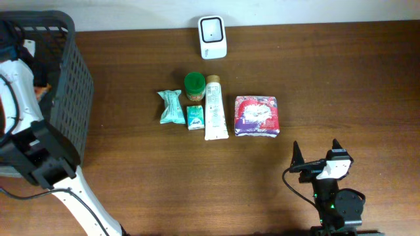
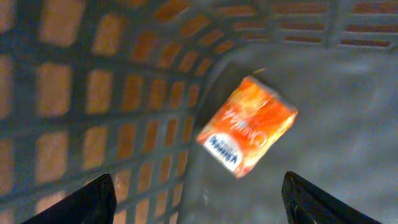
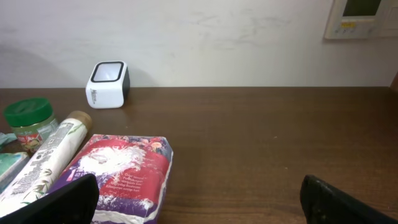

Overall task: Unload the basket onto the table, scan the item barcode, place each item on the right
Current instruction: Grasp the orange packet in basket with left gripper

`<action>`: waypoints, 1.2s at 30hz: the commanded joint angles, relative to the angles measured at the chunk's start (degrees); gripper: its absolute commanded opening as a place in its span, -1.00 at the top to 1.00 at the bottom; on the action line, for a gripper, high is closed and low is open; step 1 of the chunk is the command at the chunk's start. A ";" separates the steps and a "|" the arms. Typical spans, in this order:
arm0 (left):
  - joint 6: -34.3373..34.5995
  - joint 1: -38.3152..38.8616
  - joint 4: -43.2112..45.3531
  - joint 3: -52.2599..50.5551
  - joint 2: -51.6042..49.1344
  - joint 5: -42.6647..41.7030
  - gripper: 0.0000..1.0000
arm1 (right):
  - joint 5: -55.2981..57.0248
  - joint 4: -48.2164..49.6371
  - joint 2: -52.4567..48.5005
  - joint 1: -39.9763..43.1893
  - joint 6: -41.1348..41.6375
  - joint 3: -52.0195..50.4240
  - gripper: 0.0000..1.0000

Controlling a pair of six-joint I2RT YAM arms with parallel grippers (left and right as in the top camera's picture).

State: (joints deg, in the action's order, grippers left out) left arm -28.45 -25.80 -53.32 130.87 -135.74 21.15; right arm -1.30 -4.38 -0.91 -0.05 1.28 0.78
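A blurred orange packet [image 2: 249, 124] with a blue-and-white label lies on the grey floor of the dark mesh basket [image 1: 65, 85]. My left gripper [image 2: 198, 186] hangs open above it inside the basket, nothing between its fingers. The white barcode scanner [image 1: 212, 37] stands at the table's back edge, also seen as the scanner [image 3: 107, 84] in the right wrist view. My right gripper [image 1: 315, 149] rests open at the front right of the table, empty, with a red-and-purple packet [image 3: 121, 174] just ahead of its left finger.
A row of items lies mid-table: teal pouch [image 1: 171, 106], green-lidded jar [image 1: 194, 85], small teal box [image 1: 195, 117], white tube [image 1: 214, 108], red-and-purple packet [image 1: 257, 116]. The basket's mesh wall [image 2: 93, 93] rises close on the left gripper's left.
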 commanded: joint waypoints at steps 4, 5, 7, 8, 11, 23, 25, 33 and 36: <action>-6.25 0.85 2.60 -0.37 -6.69 -0.83 -0.59 | 0.50 -0.15 0.37 -0.48 0.02 -0.46 -0.97; -6.97 0.83 2.91 -0.37 -7.21 -0.83 -0.56 | 0.50 -0.15 0.37 -0.48 0.02 -0.46 -0.97; -7.39 0.87 5.70 -0.37 -8.52 -0.85 -0.47 | 0.50 -0.15 0.37 -0.48 0.02 -0.46 -0.97; -7.37 0.92 6.78 -0.37 -8.63 -0.94 -0.41 | 0.50 -0.15 0.37 -0.48 0.02 -0.46 -0.97; -7.39 1.18 8.17 -0.37 -8.63 -3.41 -0.38 | 0.50 -0.15 0.37 -0.48 0.04 -0.46 -0.97; -6.75 1.14 4.61 -1.46 0.44 -8.22 -0.30 | 0.50 -0.15 0.37 -0.48 0.02 -0.46 -0.97; -10.40 1.03 6.67 -4.39 0.44 -11.13 -0.28 | 0.50 -0.15 0.37 -0.48 0.04 -0.46 -0.97; -17.81 -1.79 27.43 -17.03 0.44 -11.61 -0.33 | 0.50 -0.15 0.37 -0.48 0.04 -0.46 -0.97; -17.77 -3.89 30.08 -17.64 -0.17 -18.67 -0.36 | 0.50 -0.15 0.37 -0.48 0.04 -0.46 -0.97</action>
State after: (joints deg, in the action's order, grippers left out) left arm -45.08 -28.01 -24.32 114.13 -135.96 8.27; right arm -1.30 -4.38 -0.91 -0.05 1.26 0.78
